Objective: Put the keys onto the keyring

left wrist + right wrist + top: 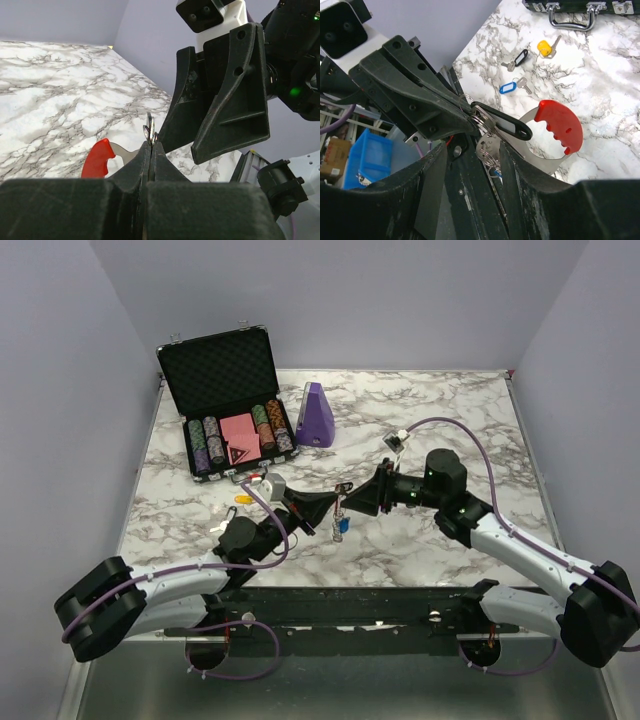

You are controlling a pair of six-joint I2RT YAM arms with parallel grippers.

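The keyring shows its red plastic arc (560, 125) and a flat silvery band, held in the air over the marble. My left gripper (151, 145) is shut on the thin metal rings at the keyring's end (149, 131). A slim black key (502, 122) tag and a silvery key bunch (489, 152) hang from those rings. My right gripper (480, 170) faces the left one, open, with the hanging bunch between its fingers. In the top view both grippers meet at mid-table (335, 505). Loose keys lie on the table: yellow-tagged (545, 47), black-tagged (520, 57), blue-tagged (508, 88).
An open black case of poker chips (225, 430) stands at the back left, its handle (570, 17) toward the loose keys. A purple wedge-shaped object (317, 415) stands right of the case. The marble table (450, 420) ends at grey walls.
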